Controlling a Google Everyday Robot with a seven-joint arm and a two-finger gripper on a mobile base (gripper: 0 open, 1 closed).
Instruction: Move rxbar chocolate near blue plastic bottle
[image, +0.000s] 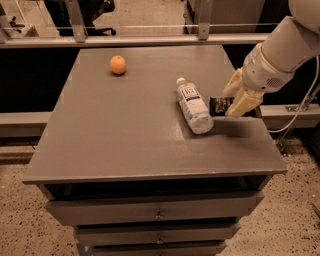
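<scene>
The blue plastic bottle (194, 105) lies on its side on the right part of the grey table (125, 135), white cap pointing to the back. The rxbar chocolate (218, 105), a dark wrapper, sits just right of the bottle, low over the table. My gripper (228, 104) reaches in from the right on the white arm and is opening at the bar's right end, its cream fingers (243, 104) covering that end. A small gap shows between the bar and the bottle.
A round orange fruit (118, 65) sits at the back left of the table. The table's right edge (270, 145) is close under the arm. Drawers (155, 212) are below the front edge. A metal rail (150, 40) runs behind.
</scene>
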